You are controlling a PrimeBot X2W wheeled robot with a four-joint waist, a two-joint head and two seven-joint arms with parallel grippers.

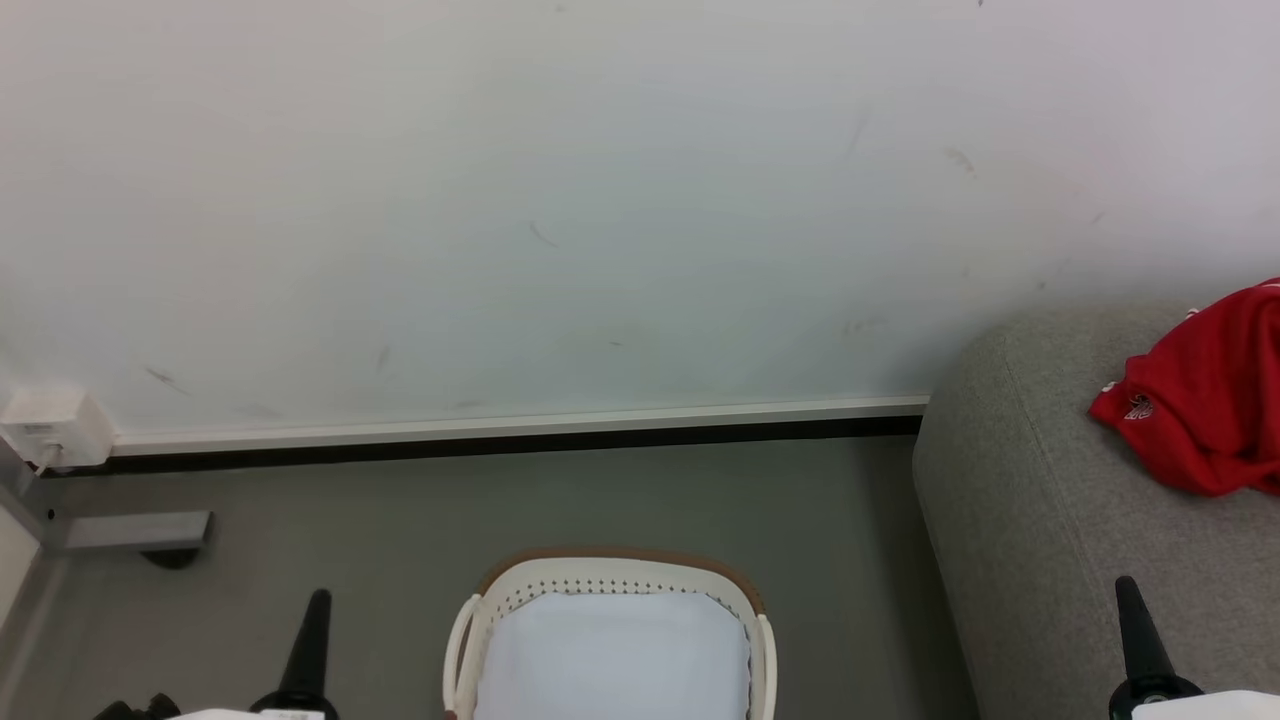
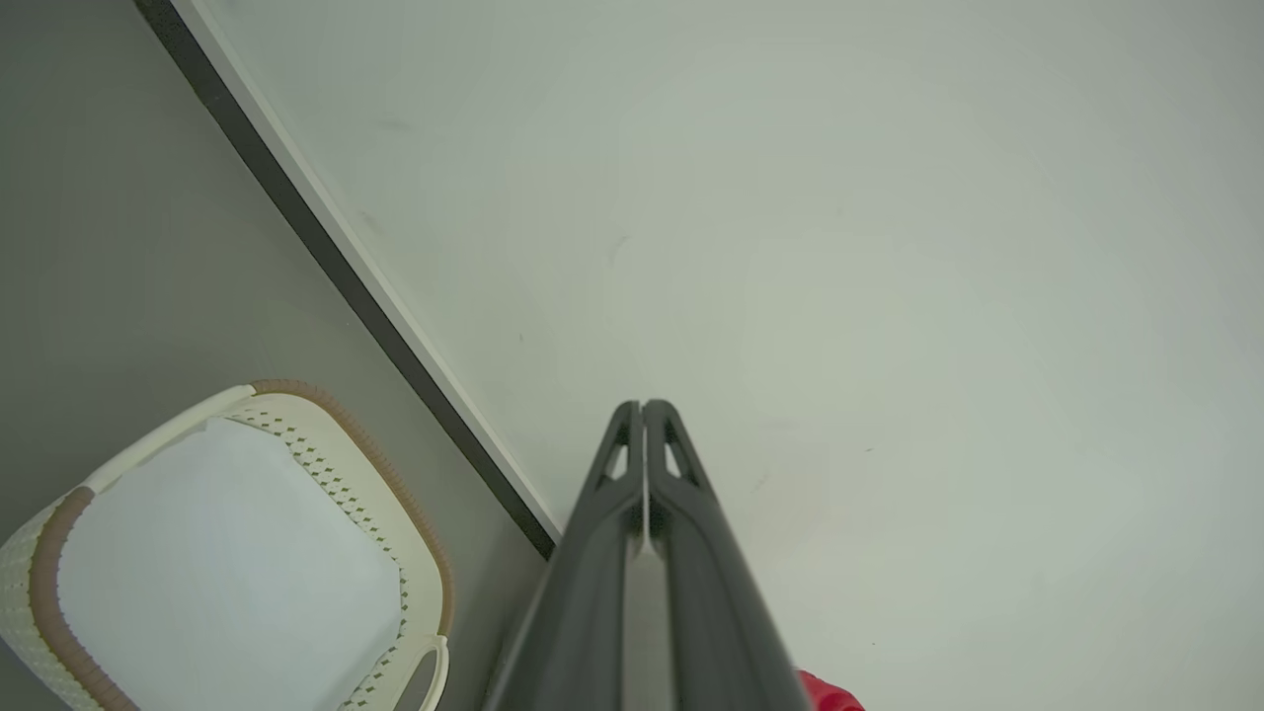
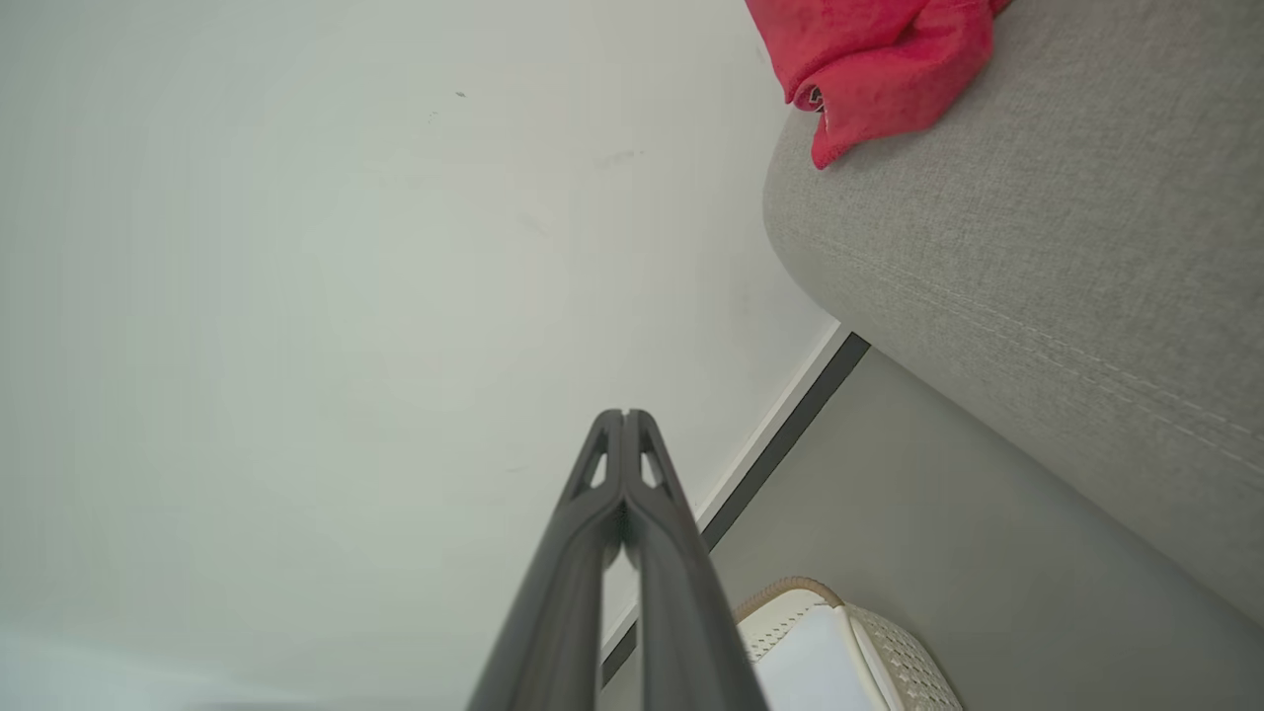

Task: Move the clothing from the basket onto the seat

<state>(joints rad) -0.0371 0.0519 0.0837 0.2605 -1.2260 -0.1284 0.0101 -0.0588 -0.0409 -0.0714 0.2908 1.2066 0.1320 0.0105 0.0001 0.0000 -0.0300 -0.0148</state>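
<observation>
Head view: the clothing [image 1: 1205, 400] lies crumpled on the seat [image 1: 1040, 560], and the basket [image 1: 620, 562] shows a bare bottom. It looks light and floppy, so I'd pinch a bunched fold. It's ahead of the right gripper [image 1: 1130, 610], well apart.

Left wrist view: the left gripper [image 2: 643, 415] is pressed closed and holds nothing.

Right wrist view: the right gripper is likewise closed and empty, with the fabric at the upper right.
</observation>
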